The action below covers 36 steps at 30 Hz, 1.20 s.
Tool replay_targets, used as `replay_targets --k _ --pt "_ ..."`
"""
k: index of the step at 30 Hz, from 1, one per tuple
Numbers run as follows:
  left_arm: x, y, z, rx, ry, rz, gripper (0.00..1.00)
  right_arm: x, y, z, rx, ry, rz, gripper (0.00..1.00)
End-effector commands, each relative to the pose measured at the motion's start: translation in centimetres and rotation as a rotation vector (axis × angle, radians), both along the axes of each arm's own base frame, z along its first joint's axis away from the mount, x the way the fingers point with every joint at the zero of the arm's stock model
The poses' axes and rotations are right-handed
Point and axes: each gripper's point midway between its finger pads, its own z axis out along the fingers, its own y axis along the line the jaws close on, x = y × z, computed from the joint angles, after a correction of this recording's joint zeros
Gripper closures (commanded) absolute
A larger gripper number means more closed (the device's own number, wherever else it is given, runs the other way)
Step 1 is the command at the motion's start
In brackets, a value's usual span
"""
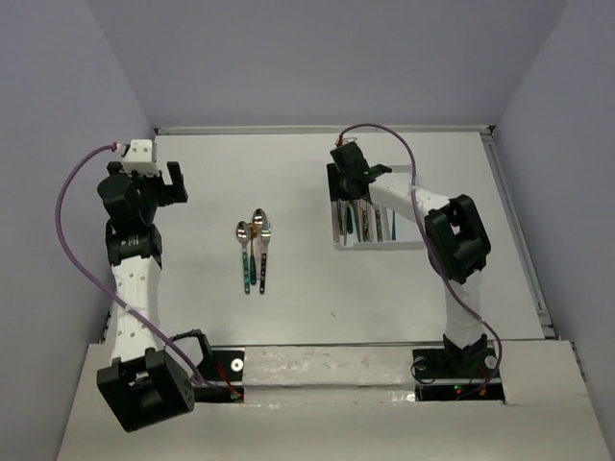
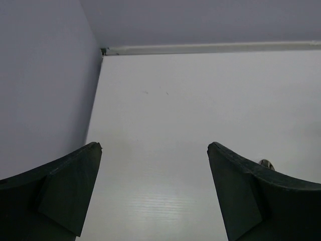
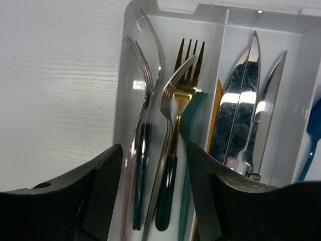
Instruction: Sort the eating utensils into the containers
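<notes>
The white three-compartment tray (image 1: 377, 245) lies at the right middle of the table. My right gripper (image 1: 348, 184) hangs over its left compartment. In the right wrist view the tray (image 3: 219, 55) holds several forks (image 3: 173, 108) on the left, knives (image 3: 251, 95) in the middle and a blue spoon (image 3: 313, 133) on the right. My right gripper (image 3: 154, 196) is open, its jaws straddling the fork handles without clamping them. Three spoons (image 1: 255, 248) lie loose on the table's middle. My left gripper (image 1: 149, 181) is open and empty at the far left, also in its wrist view (image 2: 154, 150).
Grey walls enclose the table at the left, back and right. A raised strip (image 1: 317, 129) runs along the back edge. A spoon tip (image 2: 267, 163) peeks from behind my left gripper's right finger.
</notes>
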Motion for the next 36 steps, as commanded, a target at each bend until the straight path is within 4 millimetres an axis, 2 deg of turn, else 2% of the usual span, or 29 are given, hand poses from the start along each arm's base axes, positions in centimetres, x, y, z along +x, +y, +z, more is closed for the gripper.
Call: replay_targets --k 1,2,3,5,6,8,9,10,14,15,16,18,19,21,22,23,26,36 --pt "-2.4 -0.2 1.5 0.063 0.077 -0.014 0.01 -4.0 4.1 6.7 0.015 -0.089 0.093 0.40" --pt "-2.8 -0.1 1.0 0.067 0.099 -0.011 0.01 -5.4 5.8 6.8 0.034 -0.077 0.131 0.40" --pt "-3.2 -0.1 -0.1 0.069 0.132 -0.010 0.01 -7.8 8.7 6.8 0.050 -0.067 0.203 0.40" --pt "-4.2 0.3 -2.1 0.075 0.197 0.019 0.01 -10.2 11.7 6.0 0.081 -0.021 0.270 0.40" --pt "-4.7 0.5 -3.8 0.073 0.240 0.029 0.01 -11.7 13.5 5.5 0.090 0.002 0.310 0.41" --pt "-5.6 1.0 -6.2 0.077 0.298 0.065 0.01 -13.0 16.0 4.0 0.099 0.055 0.362 0.43" --pt "-5.8 1.2 -6.9 0.073 0.311 0.077 0.01 -13.8 16.5 2.5 0.078 0.086 0.378 0.44" --pt "-5.9 1.3 -7.3 0.069 0.315 0.087 0.01 -13.9 17.8 3.0 0.092 0.081 0.400 0.44" --pt "-6.1 1.6 -6.6 0.073 0.293 0.115 0.01 -15.8 21.1 1.5 0.091 0.134 0.471 0.45" --pt "-6.1 1.5 -6.6 0.074 0.289 0.109 0.01 -15.8 21.2 0.5 0.076 0.148 0.472 0.46" --pt "-6.1 1.4 -6.6 0.073 0.289 0.107 0.01 -15.5 21.5 0.8 0.079 0.139 0.472 0.47" --pt "-6.1 1.5 -6.6 0.072 0.290 0.109 0.01 -15.7 21.8 0.2 0.063 0.142 0.484 0.47" --pt "-6.1 1.5 -6.6 0.073 0.289 0.109 0.01 -15.7 21.9 -0.9 0.050 0.157 0.489 0.47" --pt "-6.1 1.5 -6.4 0.075 0.279 0.113 0.01 -15.5 22.1 -1.3 0.033 0.160 0.491 0.47" --pt "-6.1 1.5 -6.4 0.076 0.278 0.114 0.01 -15.4 22.0 -2.5 0.013 0.176 0.486 0.47" --pt "-6.1 1.7 -6.4 0.078 0.275 0.120 0.01 -15.4 21.8 -2.8 -0.001 0.180 0.480 0.48" --pt "-6.1 1.7 -6.3 0.080 0.273 0.120 0.01 -15.3 21.9 -3.5 -0.009 0.187 0.476 0.51" --pt "-6.2 1.8 -6.3 0.081 0.270 0.129 0.01 -14.2 21.1 -4.7 -0.079 0.158 0.454 0.51"
